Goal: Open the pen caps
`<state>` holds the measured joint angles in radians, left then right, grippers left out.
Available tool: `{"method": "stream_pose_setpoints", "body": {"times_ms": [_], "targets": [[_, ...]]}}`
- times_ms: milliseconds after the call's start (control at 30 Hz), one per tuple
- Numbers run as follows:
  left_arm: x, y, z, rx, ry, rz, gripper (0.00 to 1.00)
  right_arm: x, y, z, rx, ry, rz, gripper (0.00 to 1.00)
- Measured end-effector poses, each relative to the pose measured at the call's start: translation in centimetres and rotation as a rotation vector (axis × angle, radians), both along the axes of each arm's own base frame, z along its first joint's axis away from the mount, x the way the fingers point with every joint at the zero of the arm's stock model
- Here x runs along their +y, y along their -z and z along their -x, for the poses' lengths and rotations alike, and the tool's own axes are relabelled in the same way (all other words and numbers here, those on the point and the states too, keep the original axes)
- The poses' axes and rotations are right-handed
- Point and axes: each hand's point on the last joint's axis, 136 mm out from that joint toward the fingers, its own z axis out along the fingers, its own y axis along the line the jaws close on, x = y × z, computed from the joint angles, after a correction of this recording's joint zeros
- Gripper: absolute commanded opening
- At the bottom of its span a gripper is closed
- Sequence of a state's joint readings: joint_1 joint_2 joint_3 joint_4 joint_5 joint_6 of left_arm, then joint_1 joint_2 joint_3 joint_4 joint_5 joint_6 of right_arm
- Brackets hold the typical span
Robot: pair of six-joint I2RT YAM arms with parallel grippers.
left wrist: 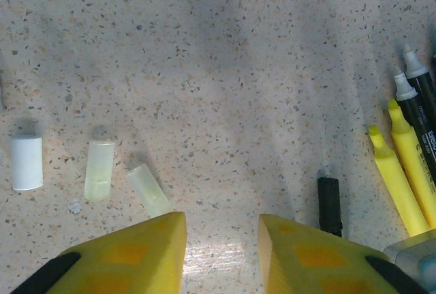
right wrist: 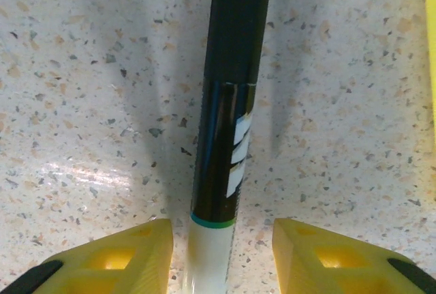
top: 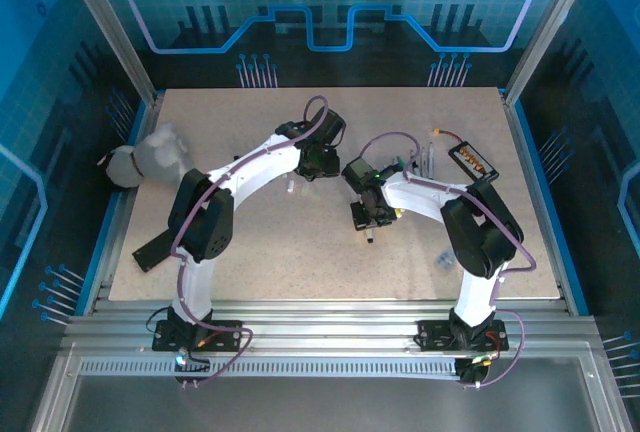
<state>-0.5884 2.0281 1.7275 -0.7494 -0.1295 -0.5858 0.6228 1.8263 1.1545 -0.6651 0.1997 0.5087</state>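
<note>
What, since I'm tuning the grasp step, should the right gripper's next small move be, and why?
Probably close the right gripper on the black pen. The pen lies on the table between its open fingers, a gap on either side, so nothing is gripped yet; a firm hold seems needed before uncapping.

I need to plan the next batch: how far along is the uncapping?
Done: a white cap, two pale yellowish caps and a black cap lie loose on the table, and yellow highlighters and dark pens beside them show bare tips. In hand: the right gripper straddles a black pen, jaws open, not touching it; the left gripper is open, empty. Left: apparently that pen.
</note>
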Motion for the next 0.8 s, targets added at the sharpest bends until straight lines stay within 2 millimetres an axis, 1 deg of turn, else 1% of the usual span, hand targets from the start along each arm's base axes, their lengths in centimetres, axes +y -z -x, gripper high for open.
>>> {"method": "stream_pose_setpoints", "body": {"times_ms": [167, 333, 367, 533, 633, 800], "targets": [[-0.1, 0.1, 0.1, 0.006, 0.001, 0.007, 0.34, 0.2, 0.4, -0.2, 0.006, 0.0, 0.004, 0.42], [-0.2, 0.1, 0.1, 0.009, -0.003, 0.016, 0.34, 0.6, 0.7, -0.1, 0.01, -0.001, -0.005, 0.33], [-0.3, 0.1, 0.1, 0.008, -0.003, 0.018, 0.34, 0.7, 0.7, -0.1, 0.009, -0.002, -0.007, 0.29], [-0.4, 0.6, 0.2, 0.015, -0.005, 0.031, 0.34, 1.1, 0.7, -0.1, 0.003, 0.001, -0.027, 0.01], [-0.5, 1.0, 0.4, 0.026, -0.007, 0.039, 0.35, 1.1, 0.6, -0.1, -0.009, 0.005, -0.036, 0.0], [-1.0, 1.5, 0.7, 0.045, -0.024, 0.076, 0.4, 1.3, 0.5, 0.0, -0.056, -0.008, -0.092, 0.0]]}}
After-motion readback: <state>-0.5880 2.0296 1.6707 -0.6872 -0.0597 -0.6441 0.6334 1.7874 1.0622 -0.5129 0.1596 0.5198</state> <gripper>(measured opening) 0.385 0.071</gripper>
